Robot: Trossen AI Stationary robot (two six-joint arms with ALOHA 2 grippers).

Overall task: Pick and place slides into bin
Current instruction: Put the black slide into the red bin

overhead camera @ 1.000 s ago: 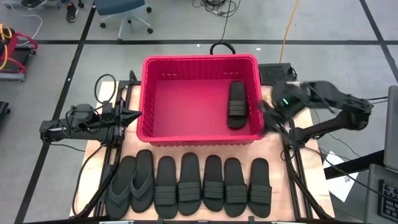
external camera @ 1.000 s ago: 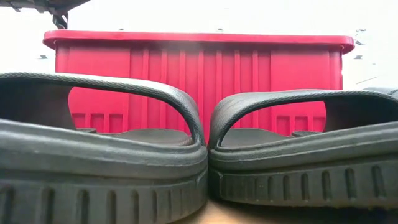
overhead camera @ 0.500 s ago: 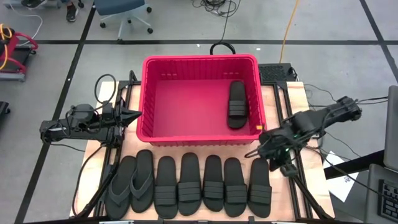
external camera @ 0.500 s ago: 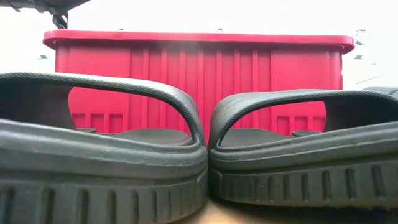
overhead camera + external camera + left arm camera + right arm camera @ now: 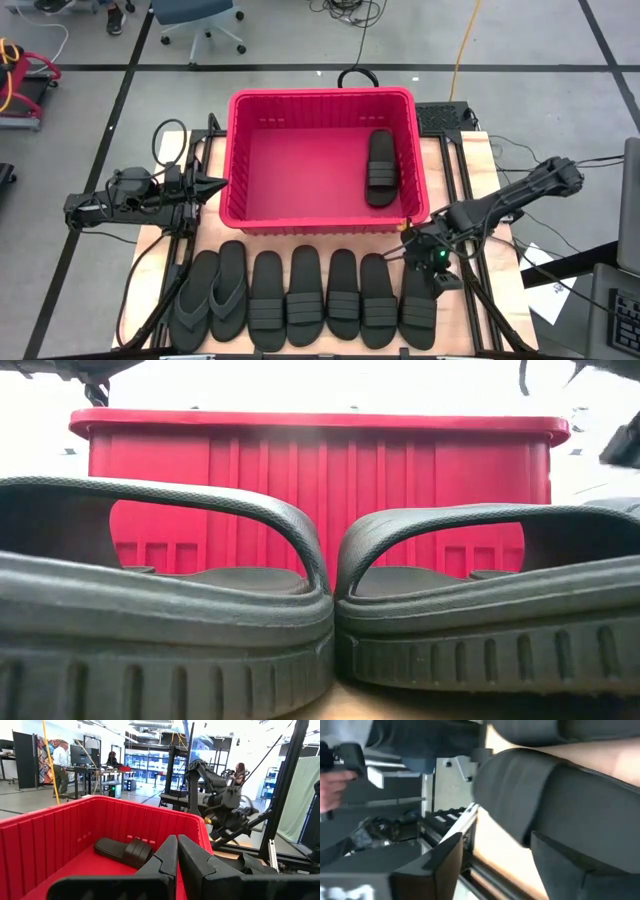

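Wooden table [image 5: 150, 255] under both arms carries the red bin [image 5: 240, 215] at the back and a row of seven black slides [image 5: 300, 297] along the front edge, most with toes away from the bin, so each is easy to reach from above. One banded slide [image 5: 381, 168] already lies on the bin floor by its right wall. The right claw [image 5: 425, 252] hangs released over the rightmost slide [image 5: 416, 302], apparently lining up a grasp. The left claw [image 5: 218, 185] waits clenched and empty at the bin's left wall.
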